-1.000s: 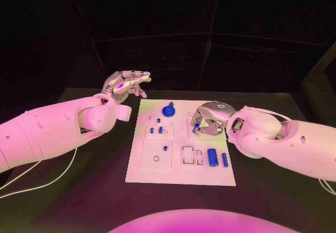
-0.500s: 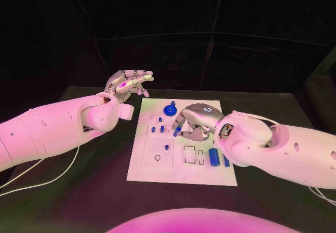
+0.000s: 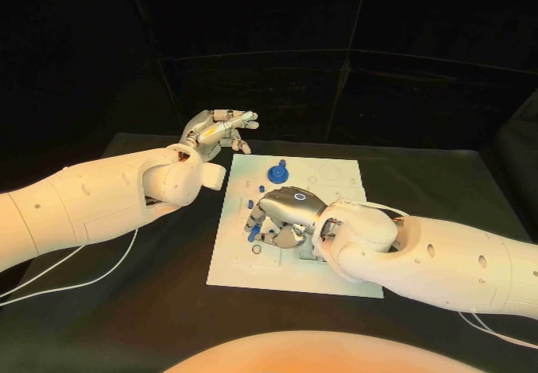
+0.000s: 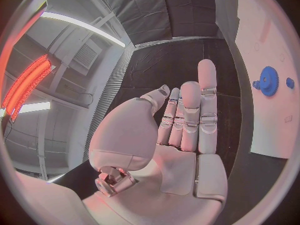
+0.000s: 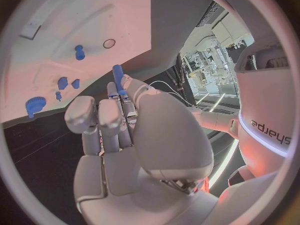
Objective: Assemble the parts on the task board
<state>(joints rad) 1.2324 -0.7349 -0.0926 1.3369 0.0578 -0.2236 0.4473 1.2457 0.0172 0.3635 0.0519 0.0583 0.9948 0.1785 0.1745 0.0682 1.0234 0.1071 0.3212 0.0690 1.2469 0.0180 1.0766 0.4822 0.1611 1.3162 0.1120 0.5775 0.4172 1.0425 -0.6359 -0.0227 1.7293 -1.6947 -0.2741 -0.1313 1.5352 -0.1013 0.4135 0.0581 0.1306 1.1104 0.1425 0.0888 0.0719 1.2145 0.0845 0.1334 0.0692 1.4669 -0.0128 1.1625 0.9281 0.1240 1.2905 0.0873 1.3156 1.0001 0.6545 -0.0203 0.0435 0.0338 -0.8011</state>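
Your right hand (image 3: 289, 214) is pinching a blue peg (image 5: 117, 74) just above the task board (image 3: 337, 175), so any tilt could jam it at the hole. Left hand (image 3: 215, 130) is off beside the board holding nothing, fingers loosely together, so it won't steady anything.

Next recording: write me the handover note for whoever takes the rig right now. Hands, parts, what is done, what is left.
Right robot hand: over the middle of the task board, pinching a blue peg that points at the board.
Left robot hand: raised off the board's far left corner, fingers apart, holding nothing.
Parts: blue gear standing at the board's far end; small blue pieces seated further in.
Done: some pieces placed.
Left: seat the held peg; I cannot tell which hole it is meant for.
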